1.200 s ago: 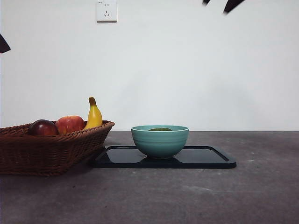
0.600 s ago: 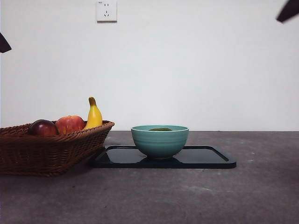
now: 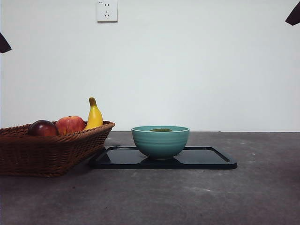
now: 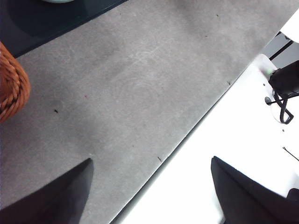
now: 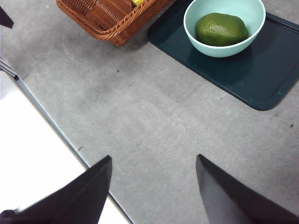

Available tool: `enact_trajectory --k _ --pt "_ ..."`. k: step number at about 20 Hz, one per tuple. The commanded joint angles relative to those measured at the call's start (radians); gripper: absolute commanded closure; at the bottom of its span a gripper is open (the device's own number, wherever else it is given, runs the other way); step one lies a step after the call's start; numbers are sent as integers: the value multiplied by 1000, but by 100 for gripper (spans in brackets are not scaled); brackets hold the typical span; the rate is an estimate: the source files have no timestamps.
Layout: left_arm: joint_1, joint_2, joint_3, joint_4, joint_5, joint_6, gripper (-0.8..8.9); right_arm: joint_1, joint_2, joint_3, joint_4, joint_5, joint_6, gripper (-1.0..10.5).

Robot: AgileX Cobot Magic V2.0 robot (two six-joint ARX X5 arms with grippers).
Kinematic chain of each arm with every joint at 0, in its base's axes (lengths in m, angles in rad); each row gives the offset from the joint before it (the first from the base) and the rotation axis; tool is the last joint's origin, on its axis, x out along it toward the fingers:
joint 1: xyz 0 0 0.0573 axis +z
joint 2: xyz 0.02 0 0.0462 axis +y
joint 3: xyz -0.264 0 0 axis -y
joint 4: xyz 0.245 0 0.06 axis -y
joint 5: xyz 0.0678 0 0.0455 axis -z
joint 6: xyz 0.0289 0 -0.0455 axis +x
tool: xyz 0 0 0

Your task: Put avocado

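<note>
The dark olive-green avocado [image 5: 221, 29] lies inside the teal bowl [image 5: 224, 50]; in the front view only its top [image 3: 161, 130] shows above the bowl's rim [image 3: 160, 141]. The bowl stands on a dark tray [image 3: 206, 158], which also shows in the right wrist view [image 5: 261, 70]. My right gripper [image 5: 152, 186] is open and empty, high above the table and well away from the bowl; it shows as a black tip [image 3: 294, 15] at the top right of the front view. My left gripper [image 4: 152, 191] is open and empty over the table's front edge; its tip [image 3: 3, 44] shows at the left.
A wicker basket [image 3: 47, 150] stands left of the tray and holds a dark red-purple fruit [image 3: 43, 128], a red-orange apple [image 3: 70, 124] and a banana [image 3: 94, 115]. The basket also shows in both wrist views [image 5: 112, 16] [image 4: 11, 88]. A wall socket [image 3: 107, 10] is on the back wall.
The right gripper's tip has moved from the top middle to the top right corner of the front view, away from the bowl. The bowl, avocado and left arm have not moved.
</note>
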Motion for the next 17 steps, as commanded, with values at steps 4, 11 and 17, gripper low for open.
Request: enact_trajectory --k 4,11,17 --pt "-6 5 5 7 5 9 787 7 6 6 9 -3 11 947" --pt "-6 5 5 6 5 9 805 7 6 6 10 -2 11 940" --pt "-6 5 5 6 5 9 805 7 6 6 10 -2 11 940"
